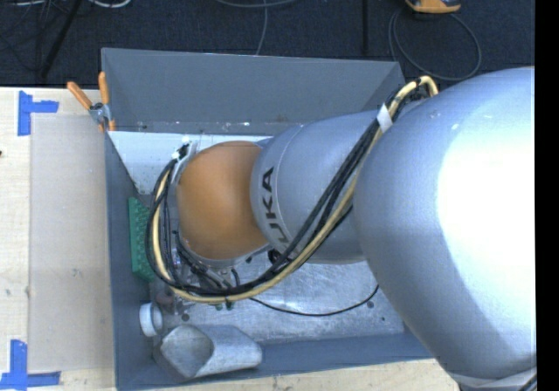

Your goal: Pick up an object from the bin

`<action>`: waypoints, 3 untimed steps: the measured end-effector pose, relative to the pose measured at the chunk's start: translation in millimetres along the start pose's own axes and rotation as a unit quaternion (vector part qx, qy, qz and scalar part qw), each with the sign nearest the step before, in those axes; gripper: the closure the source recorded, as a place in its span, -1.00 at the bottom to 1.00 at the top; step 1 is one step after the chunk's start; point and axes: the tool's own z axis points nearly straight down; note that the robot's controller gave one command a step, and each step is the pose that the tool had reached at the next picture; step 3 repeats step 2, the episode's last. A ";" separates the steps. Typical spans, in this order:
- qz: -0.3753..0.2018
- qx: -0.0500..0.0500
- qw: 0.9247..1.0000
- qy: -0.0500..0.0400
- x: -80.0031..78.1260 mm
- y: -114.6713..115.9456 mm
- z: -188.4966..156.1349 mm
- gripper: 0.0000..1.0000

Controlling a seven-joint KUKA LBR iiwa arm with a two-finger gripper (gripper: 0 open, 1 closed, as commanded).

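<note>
Green flat strip [139, 236] at the bin's [244, 84] 9 o'clock lies 12-to-6, partly under the orange wrist cover [214, 197]; hand [185, 283] (mostly hidden) unreadable, apart or together.

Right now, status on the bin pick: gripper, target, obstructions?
Gripper low at grey bin's left end. Nearest: flat green textured piece at left wall, small white cylinder, grey scoop-shaped piece beside it. Arm hides rest.

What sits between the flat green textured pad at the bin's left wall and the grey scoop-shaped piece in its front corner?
A small white round cap, close beside the grey scoop, as the camera view shows.
</note>
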 end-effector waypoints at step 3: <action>-0.007 -0.001 1.000 -0.005 -14.7 -17.2 -135.9 1.00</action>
